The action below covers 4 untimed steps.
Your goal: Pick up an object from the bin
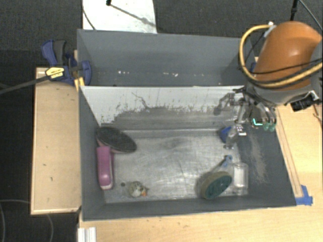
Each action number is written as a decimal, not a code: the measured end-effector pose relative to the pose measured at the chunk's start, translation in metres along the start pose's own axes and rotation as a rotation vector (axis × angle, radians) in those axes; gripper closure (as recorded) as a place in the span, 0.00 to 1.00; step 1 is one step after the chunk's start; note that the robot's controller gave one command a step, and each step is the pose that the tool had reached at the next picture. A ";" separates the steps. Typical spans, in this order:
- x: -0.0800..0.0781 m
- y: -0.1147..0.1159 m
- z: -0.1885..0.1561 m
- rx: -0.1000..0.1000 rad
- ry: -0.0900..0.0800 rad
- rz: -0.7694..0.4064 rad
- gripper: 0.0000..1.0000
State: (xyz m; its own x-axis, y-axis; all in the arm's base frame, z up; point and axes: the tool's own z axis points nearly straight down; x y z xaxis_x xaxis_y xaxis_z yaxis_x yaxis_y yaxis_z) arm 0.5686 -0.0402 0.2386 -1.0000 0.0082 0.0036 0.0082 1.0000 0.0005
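Closest sits a small speckled round lump [136,189]; pink plastic block [105,168] far left; teal round disc [216,185] touching a clear little bottle [238,177], right, near the hand [231,135]. Clenched or released, I cannot tell. I'd guess the bottle could skid against the disc.

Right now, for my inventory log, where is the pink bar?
The pink bar lies along the bin's left wall in the camera view, just below the dark oval pad.

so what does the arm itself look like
A rounded orange cover sits at the wrist, with yellow and black cables looped round it. Below it is grey metal hardware with a small green light.
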 end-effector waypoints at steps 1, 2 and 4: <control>0.050 0.003 0.083 0.000 0.002 -0.171 0.00; 0.073 0.010 0.152 0.006 -0.021 -0.081 0.00; 0.079 0.018 -0.043 0.003 -0.015 -0.241 1.00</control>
